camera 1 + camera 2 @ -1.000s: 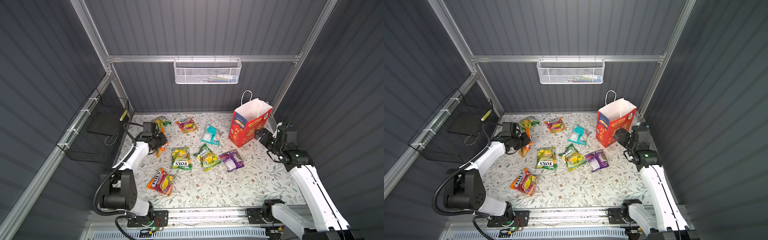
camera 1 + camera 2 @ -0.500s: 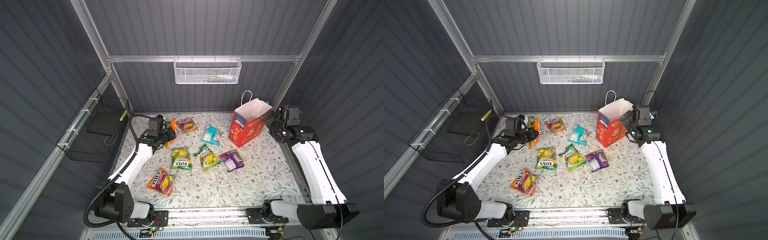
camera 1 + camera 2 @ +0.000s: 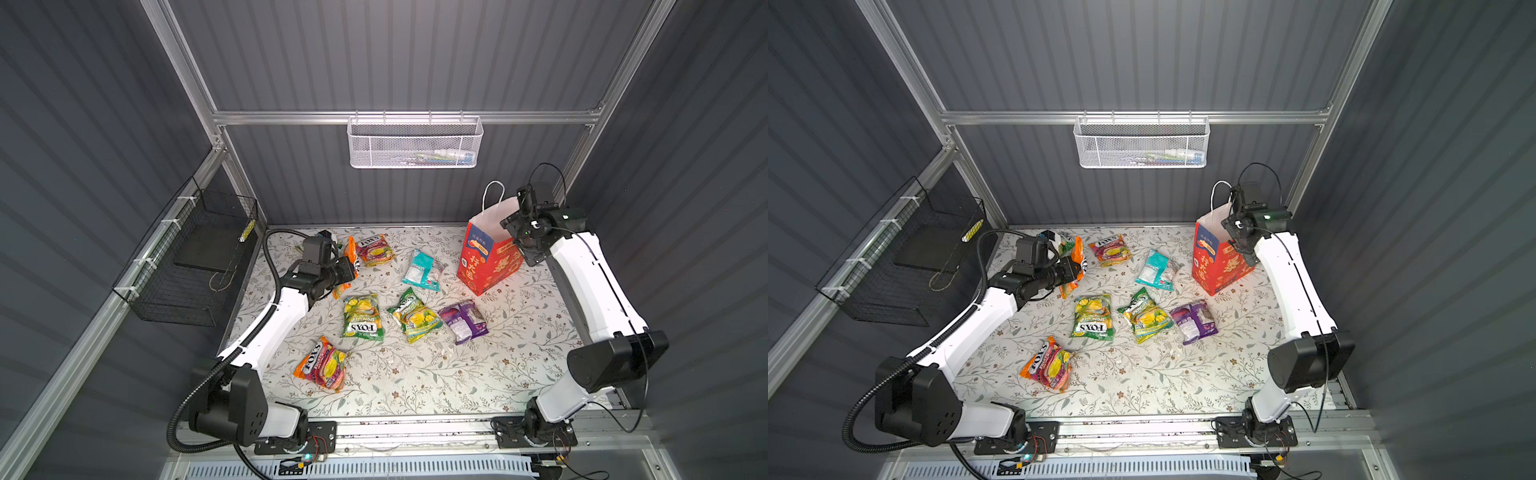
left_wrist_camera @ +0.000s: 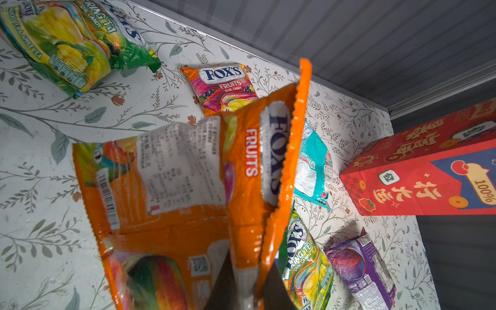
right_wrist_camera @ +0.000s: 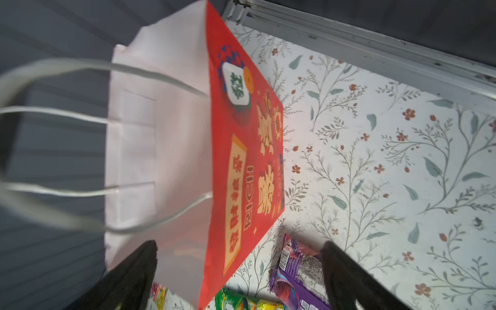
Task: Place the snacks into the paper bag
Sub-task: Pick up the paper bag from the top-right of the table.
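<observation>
Jaws of left gripper pinch an orange FOX'S Fruits packet; right gripper gapes wide.
Packet hangs over the floral tabletop; the open jaws straddle a wall of the upright red paper bag.

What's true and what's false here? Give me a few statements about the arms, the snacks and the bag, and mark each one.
1. The left gripper holds an orange packet clear of the table. True.
2. The red bag lies flat on its side. False: it stands upright with its mouth open.
3. The right gripper is open, up by the bag's top. True.
4. The purple packet is inside the bag. False: it lies on the table in front of the bag.
5. The teal packet lies on the table, outside the bag. True.
</observation>
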{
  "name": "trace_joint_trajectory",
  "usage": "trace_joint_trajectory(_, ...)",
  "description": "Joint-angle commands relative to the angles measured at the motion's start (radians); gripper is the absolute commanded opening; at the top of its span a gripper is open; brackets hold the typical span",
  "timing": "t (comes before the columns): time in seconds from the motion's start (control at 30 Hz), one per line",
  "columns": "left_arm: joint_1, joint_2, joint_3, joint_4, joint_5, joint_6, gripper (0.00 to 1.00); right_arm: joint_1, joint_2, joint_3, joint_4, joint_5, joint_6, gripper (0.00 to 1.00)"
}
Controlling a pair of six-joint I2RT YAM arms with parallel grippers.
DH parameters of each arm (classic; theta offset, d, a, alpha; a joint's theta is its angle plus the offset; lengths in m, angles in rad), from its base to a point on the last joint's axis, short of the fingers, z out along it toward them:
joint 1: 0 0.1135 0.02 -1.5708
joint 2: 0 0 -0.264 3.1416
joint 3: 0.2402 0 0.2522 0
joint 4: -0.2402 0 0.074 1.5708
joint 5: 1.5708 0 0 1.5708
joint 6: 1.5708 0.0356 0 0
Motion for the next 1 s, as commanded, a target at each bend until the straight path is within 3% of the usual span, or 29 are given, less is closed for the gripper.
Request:
trace_joint_trajectory(0.0, -0.003, -0.042, -0.018, 0.040, 0.016, 0.013, 0.00, 0.001, 0.021, 0.026, -0.061, 0.054, 0.070, 0.89)
trace_joint_trajectory(0.17, -0.005, -0.051, -0.037, 0.057, 0.036, 0.003, 0.00, 0.000, 0.040, 0.025, -0.014, 0.068, 0.039, 0.73)
trace_joint_trajectory(0.37, -0.005, -0.065, -0.039, 0.056, 0.037, 0.004, 0.00, -0.005, 0.073, 0.046, -0.004, 0.053, 0.010, 0.63)
trace_joint_trajectory(0.67, -0.004, -0.072, -0.043, 0.056, 0.048, 0.005, 0.00, -0.023, 0.128, 0.092, -0.015, 0.017, -0.028, 0.58)
trace_joint_trajectory(0.97, -0.005, -0.071, -0.040, 0.059, 0.049, 0.006, 0.00, -0.025, 0.114, 0.076, -0.004, -0.011, -0.103, 0.15)
